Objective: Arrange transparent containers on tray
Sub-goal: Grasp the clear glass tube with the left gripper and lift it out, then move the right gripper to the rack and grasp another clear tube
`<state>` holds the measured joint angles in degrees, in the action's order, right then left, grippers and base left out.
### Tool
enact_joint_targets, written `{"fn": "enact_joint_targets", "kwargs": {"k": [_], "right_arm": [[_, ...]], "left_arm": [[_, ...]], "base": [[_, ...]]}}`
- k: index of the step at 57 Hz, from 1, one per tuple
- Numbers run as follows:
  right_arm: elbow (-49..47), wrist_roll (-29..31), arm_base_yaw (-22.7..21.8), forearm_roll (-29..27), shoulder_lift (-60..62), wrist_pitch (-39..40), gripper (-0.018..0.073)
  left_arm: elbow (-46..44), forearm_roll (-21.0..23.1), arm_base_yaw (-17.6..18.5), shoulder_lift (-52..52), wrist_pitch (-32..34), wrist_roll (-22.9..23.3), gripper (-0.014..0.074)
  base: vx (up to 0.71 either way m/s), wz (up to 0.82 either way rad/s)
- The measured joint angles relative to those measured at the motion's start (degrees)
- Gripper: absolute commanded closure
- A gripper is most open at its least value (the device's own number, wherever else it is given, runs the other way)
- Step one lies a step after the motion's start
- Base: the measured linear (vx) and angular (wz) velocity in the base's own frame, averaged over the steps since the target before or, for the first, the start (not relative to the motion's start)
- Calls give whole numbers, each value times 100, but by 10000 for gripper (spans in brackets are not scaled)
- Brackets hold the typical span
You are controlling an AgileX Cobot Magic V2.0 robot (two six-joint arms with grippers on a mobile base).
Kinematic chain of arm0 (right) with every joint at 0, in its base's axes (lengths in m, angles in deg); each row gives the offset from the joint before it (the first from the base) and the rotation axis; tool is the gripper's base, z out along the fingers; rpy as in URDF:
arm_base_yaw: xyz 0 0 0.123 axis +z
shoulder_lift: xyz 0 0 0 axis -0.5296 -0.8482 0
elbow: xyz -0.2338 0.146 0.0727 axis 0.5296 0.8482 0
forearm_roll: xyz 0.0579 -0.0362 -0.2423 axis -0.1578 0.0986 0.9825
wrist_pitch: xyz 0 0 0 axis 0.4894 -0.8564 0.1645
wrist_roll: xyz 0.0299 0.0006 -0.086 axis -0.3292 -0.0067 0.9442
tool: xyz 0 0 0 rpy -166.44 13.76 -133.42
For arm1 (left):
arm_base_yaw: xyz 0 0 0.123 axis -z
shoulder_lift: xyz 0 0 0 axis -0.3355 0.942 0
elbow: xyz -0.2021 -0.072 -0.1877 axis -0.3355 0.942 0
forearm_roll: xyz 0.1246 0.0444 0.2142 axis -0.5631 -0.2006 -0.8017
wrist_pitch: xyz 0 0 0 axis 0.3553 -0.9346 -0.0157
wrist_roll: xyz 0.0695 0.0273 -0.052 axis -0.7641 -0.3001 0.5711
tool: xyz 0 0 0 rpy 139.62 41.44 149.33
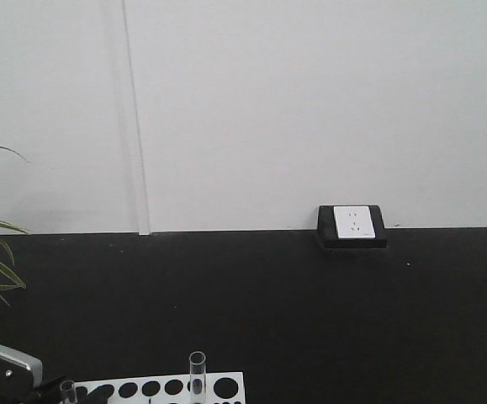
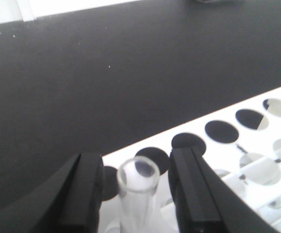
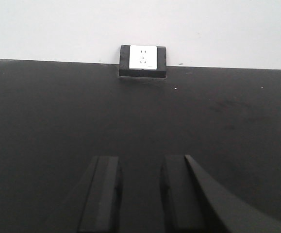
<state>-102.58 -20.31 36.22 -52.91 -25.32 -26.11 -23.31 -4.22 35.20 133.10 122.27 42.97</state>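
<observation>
Left wrist-mounted view puts the left gripper (image 2: 138,194) astride a test tube (image 2: 138,177). Its two black fingers (image 2: 89,194) stand one on each side of the glass with a sliver of gap on both, so the jaws are parted and not yet clamped. That tube stands upright in a hole near the end of the white rack (image 2: 227,153), which lies on the black tabletop (image 2: 130,73) toward its near edge, left of the middle. In the front-facing view a second tube (image 1: 197,370) stands further along the rack. The right gripper (image 3: 139,194) hangs parted, with nothing between its fingers, above the tabletop and facing the wall socket (image 3: 142,57) at the far edge. No tray shows in any view.

I judge the step in hand to be the pick-up of this tube. Next the jaws should close gently on the glass, then rise straight so the tube clears its hole before travelling to the tray.
</observation>
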Motion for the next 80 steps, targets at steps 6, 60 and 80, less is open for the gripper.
{"fn": "enact_joint_targets", "kwargs": {"k": [6, 60, 80], "right_arm": [[0, 0, 0, 0, 0, -1, 249], [0, 0, 0, -3, 0, -6, 250], [0, 0, 0, -3, 0, -6, 250]], "left_arm": [[0, 6, 0, 82, 51, 0, 157], [0, 16, 0, -1069, 192, -17, 545], [0, 16, 0, -3099, -1031, -17, 545]], "base": [[0, 0], [0, 0], [0, 0]]}}
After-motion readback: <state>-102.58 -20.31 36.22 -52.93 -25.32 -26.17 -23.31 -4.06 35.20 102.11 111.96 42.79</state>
